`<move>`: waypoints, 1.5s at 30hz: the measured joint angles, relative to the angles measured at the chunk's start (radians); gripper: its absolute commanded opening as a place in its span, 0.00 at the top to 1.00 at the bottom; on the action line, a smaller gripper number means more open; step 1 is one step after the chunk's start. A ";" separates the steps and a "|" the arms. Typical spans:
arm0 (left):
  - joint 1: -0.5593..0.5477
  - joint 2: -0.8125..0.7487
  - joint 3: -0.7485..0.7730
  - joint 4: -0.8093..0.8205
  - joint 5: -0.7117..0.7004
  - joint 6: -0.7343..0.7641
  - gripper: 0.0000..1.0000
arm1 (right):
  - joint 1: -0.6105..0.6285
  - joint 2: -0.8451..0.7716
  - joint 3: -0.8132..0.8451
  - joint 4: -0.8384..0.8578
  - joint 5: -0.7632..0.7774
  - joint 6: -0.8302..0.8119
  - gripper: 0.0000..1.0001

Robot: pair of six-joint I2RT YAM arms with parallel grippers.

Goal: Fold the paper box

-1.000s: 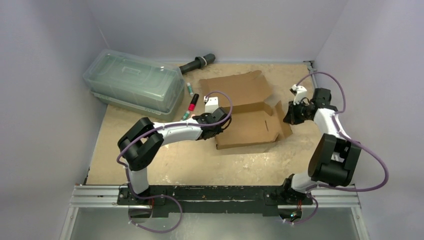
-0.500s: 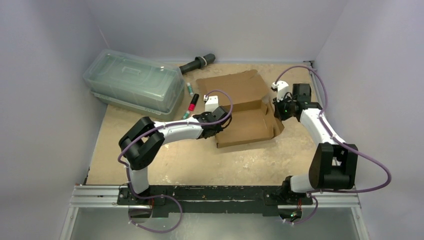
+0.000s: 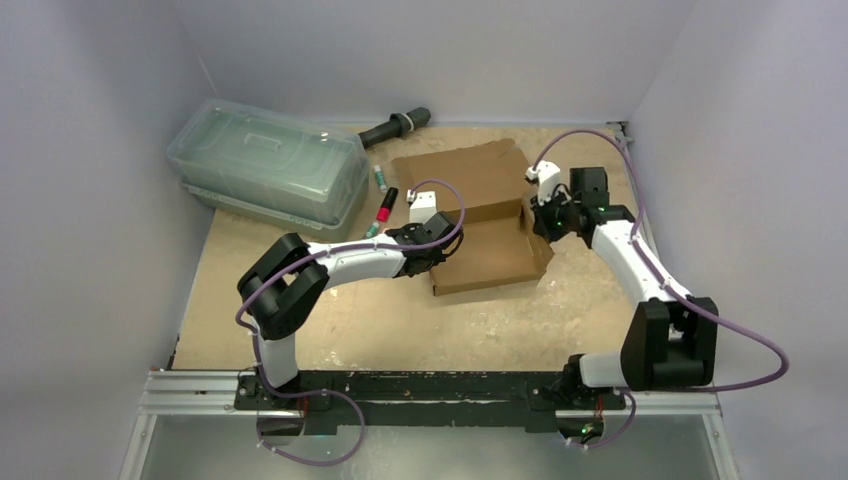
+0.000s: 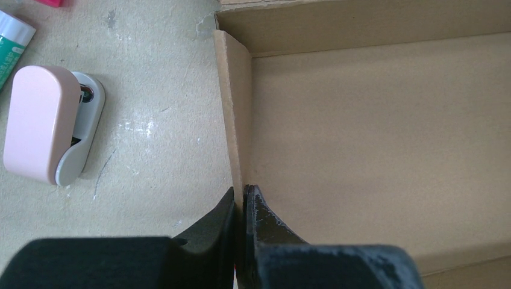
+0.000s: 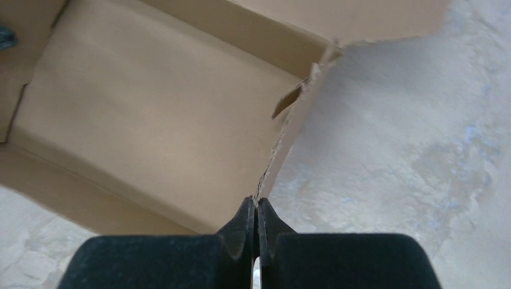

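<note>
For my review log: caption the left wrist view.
Left gripper pinches an upright side wall of the paper box; pink gadget lies outside.

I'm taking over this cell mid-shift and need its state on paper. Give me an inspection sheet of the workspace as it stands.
Surface: tan table top, scuffed with pale marks.
Job's things: paper box, brown cardboard, open, lid panel spread behind it, side walls raised.
Clutter: clear greenish lidded container at far left; black handle; red marker; pink-and-grey gadget beside the box.
Grippers: left claw shut on the box's left wall; right claw shut on its right wall.
Cables: purple cables loop off both arms; the left one arcs above the box.
Surroundings: plain pale walls on three sides; metal rail at the near edge.
</note>
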 measured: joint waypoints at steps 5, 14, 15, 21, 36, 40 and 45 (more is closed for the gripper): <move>0.000 0.000 0.000 0.000 0.001 0.000 1.00 | 0.114 -0.008 -0.003 -0.004 0.073 0.000 1.00; 0.000 0.000 0.000 0.013 0.005 -0.003 1.00 | 0.186 0.010 -0.009 0.043 0.267 0.014 0.93; 0.000 0.000 0.000 0.015 0.005 -0.004 1.00 | 0.186 0.010 -0.010 0.048 0.284 0.014 0.93; 0.000 0.000 0.000 0.016 0.006 -0.004 1.00 | 0.184 0.008 -0.033 0.074 0.387 0.004 0.93; 0.000 0.000 0.000 0.016 0.012 -0.004 1.00 | 0.216 -0.018 -0.061 0.072 0.354 -0.010 0.78; 0.000 0.000 0.000 0.016 0.018 -0.004 1.00 | 0.219 -0.017 -0.061 0.072 0.318 -0.010 0.74; 0.000 0.000 0.000 0.015 0.021 -0.004 1.00 | 0.219 -0.010 -0.061 0.071 0.271 -0.001 0.69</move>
